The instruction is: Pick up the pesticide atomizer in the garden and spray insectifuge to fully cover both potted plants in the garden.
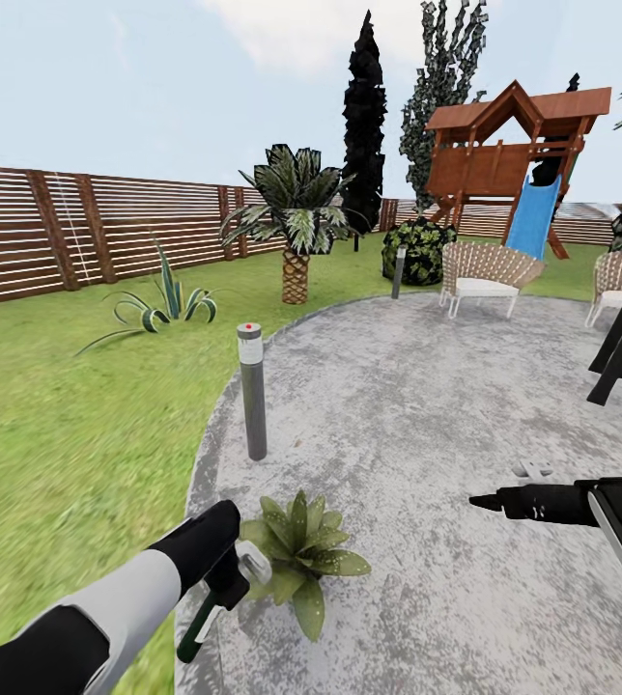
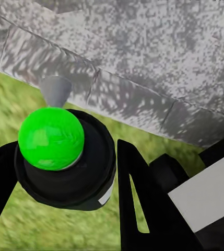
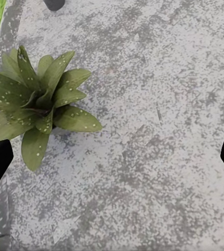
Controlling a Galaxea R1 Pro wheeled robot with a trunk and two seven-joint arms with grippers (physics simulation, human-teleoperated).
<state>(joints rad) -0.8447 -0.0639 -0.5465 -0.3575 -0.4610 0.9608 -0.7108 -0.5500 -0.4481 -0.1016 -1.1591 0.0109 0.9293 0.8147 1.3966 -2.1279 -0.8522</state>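
Already the pesticide atomizer (image 1: 198, 625) is in the left gripper (image 1: 226, 589), clamped between its fingers low and near at the left, over the seam where the paving meets the lawn. The left wrist view looks down on its bright green cap (image 2: 51, 138) and grey nozzle (image 2: 56, 90), and the nozzle seems to aim across the stone edge, in over the paving. Just to the right of the bottle sits one potted plant (image 1: 301, 550), a low rosette of spotted olive leaves on the grey patio (image 1: 427, 405); its near-left leaves look almost in touch with the gripper.

To spray well, I judge the bottle should turn so the nozzle faces the rosette, and back off slightly so the mist spreads over every leaf.

The right gripper (image 1: 504, 503) hangs empty to the right over bare paving, its fingers spread wide apart in the right wrist view.

Room is good on the right and far side. The grey bollard lamp (image 1: 251, 391) stands just beyond the plant. Lawn (image 1: 60, 425) lies left of the curved edge.
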